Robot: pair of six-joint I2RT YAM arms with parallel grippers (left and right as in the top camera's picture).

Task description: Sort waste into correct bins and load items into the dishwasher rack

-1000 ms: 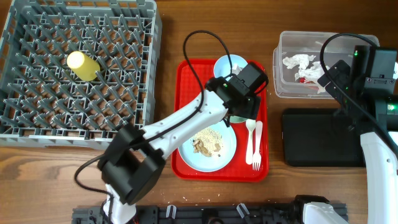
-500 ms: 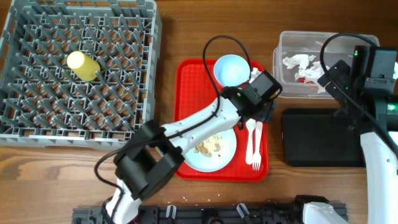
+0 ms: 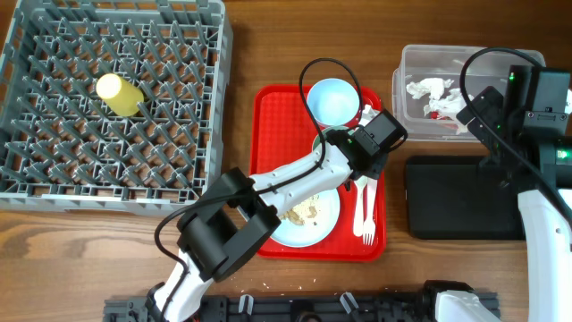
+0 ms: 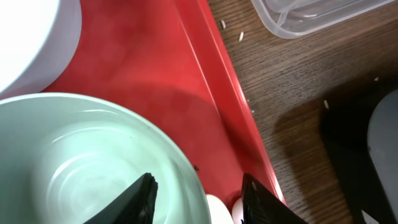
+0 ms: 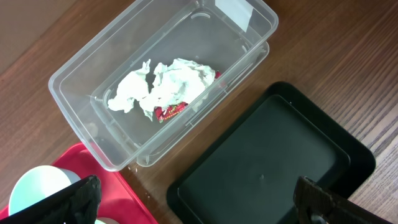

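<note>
My left gripper [image 4: 199, 202] is low over the red tray and open. One finger is inside the pale green bowl [image 4: 93, 162], the other outside its rim, with small gaps on both sides. The pale blue bowl [image 3: 333, 100] stands behind it. The pale blue plate [image 3: 327, 211] holds beige food scraps [image 3: 302, 211]. A white fork and spoon [image 3: 365, 206] lie at the tray's right. The yellow cup [image 3: 119, 94] lies in the dishwasher rack [image 3: 219, 107]. My right gripper [image 5: 202, 199] hangs open above the black tray [image 5: 273, 155]. The clear tub [image 5: 74, 81] holds napkins [image 5: 161, 87] and a red wrapper [image 5: 171, 111].
The flat red serving tray [image 3: 268, 134] sits mid-table between the rack and the bins. The clear tub [image 3: 404, 116] is at the back right with the black tray [image 3: 456, 201] in front of it. A black cable loops above the left wrist.
My left arm swung right across the red tray and came down on the green bowl's rim, its jaws narrowing. The right arm stayed still.
</note>
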